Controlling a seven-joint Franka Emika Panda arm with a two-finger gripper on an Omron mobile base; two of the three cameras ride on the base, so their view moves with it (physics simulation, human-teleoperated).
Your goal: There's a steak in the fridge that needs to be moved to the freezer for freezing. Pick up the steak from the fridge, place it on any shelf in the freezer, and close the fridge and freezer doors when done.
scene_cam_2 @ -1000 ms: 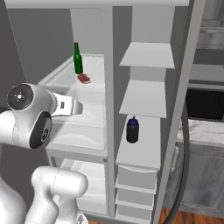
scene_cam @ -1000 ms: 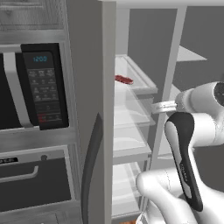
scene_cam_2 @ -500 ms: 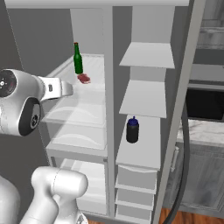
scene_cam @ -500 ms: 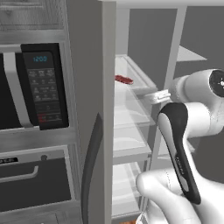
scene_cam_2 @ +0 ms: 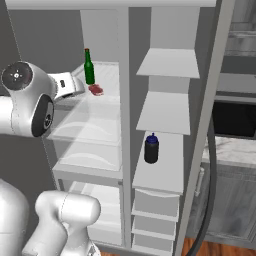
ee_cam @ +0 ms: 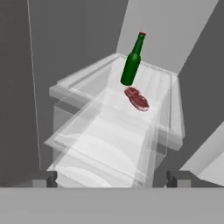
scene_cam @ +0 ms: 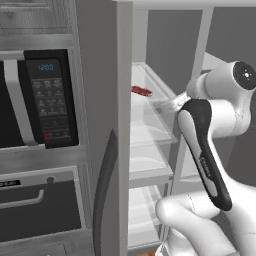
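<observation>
The steak, a small dark-red slab, lies on an upper glass shelf of the fridge, just in front of a green bottle. My gripper is open and empty, level with that shelf's front edge, a short way from the steak. Its hand reaches in from the left. The steak also shows past the door edge. The freezer, with an opaque shelf, stands open to the right of the fridge.
A dark jar stands on a lower freezer shelf. The open fridge door with its dark handle stands on the left beside the black microwave. The freezer door hangs open on the right. Drawers fill the freezer's bottom.
The arm has risen and swung the hand up to the level of the steak's shelf, closer to the steak. The gripper stayed open. Steak and bottle have not moved.
</observation>
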